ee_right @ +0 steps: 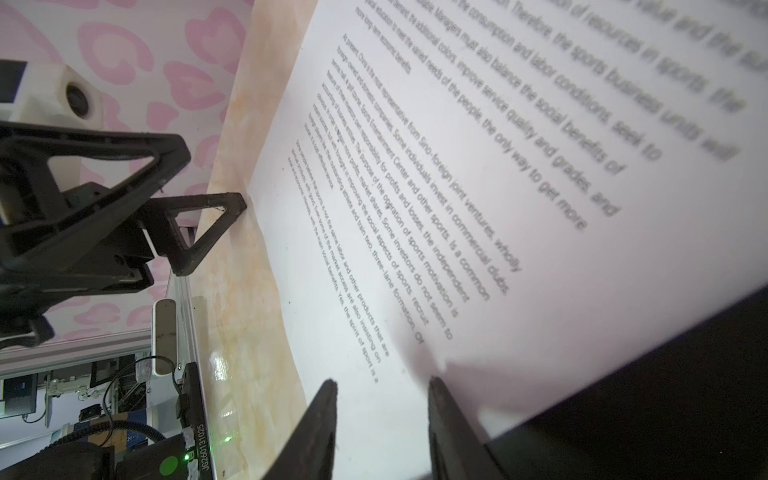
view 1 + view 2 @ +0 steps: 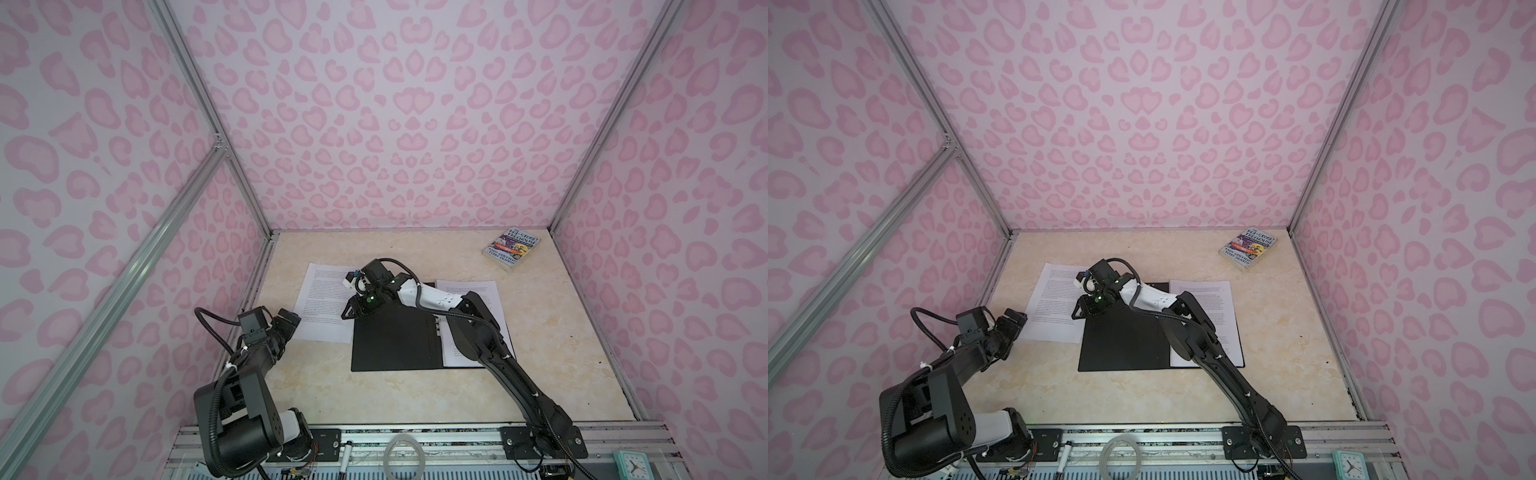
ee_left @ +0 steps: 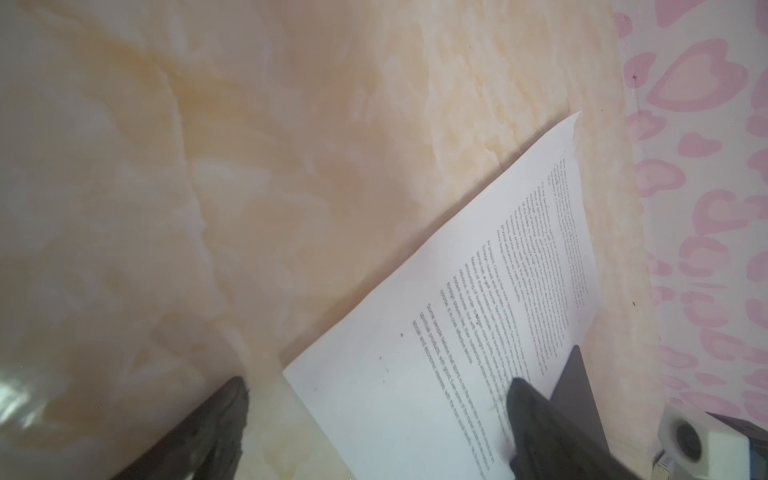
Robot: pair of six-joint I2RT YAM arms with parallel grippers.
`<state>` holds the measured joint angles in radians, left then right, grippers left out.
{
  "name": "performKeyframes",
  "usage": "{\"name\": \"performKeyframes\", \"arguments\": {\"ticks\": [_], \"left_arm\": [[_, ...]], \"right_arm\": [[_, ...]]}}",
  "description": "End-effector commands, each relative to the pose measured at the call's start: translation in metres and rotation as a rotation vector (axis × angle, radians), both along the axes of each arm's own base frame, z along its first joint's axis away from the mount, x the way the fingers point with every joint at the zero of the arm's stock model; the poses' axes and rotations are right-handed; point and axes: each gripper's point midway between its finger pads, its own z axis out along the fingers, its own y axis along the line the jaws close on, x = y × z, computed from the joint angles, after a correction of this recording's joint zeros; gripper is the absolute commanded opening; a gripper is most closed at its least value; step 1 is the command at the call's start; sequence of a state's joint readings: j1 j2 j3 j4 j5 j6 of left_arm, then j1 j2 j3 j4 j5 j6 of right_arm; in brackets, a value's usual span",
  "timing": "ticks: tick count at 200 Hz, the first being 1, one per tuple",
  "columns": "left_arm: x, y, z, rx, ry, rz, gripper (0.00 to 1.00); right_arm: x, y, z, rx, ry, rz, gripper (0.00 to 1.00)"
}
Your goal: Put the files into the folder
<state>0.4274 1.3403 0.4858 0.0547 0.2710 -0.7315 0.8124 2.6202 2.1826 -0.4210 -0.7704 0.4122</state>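
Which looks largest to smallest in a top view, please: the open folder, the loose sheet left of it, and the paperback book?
1. open folder, spread flat.
2. loose sheet, partly hidden.
3. paperback book, clearly smallest, though it lies farthest from the camera.

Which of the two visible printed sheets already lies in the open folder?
The right-hand sheet: it rests on the black folder's right half. The left-hand sheet lies on the table, left of the folder.
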Motion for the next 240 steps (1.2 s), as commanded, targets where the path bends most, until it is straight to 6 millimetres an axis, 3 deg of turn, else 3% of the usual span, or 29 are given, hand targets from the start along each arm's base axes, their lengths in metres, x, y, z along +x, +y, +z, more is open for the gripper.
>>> {"name": "performKeyframes", "arguments": {"ticks": [1, 34, 101, 156, 213, 240], "left_arm": [[-0.014, -0.007, -0.022, -0.043, 0.104, -0.014, 1.0], [-0.007, -0.02, -0.032, -0.13, 0.112, -0.069, 0.99], [-0.019, -0.062, -0.036, -0.329, 0.091, -0.168, 1.0], [-0.032, -0.076, -0.033, -0.387, 0.083, -0.181, 0.99], [-0.064, -0.091, -0.057, -0.449, 0.164, -0.154, 0.97], [-0.057, -0.094, -0.046, -0.468, 0.106, -0.165, 0.97]], "right_arm": [[-0.005, -0.009, -0.017, -0.057, 0.04, -0.017, 0.38], [-0.005, -0.01, -0.016, -0.054, 0.046, -0.017, 0.38], [-0.005, -0.008, -0.013, -0.032, 0.058, -0.017, 0.38], [-0.007, -0.008, -0.011, -0.03, 0.058, -0.014, 0.38], [-0.006, -0.009, -0.01, -0.027, 0.062, -0.015, 0.38], [-0.006, -0.01, -0.01, -0.028, 0.061, -0.016, 0.38]]}}
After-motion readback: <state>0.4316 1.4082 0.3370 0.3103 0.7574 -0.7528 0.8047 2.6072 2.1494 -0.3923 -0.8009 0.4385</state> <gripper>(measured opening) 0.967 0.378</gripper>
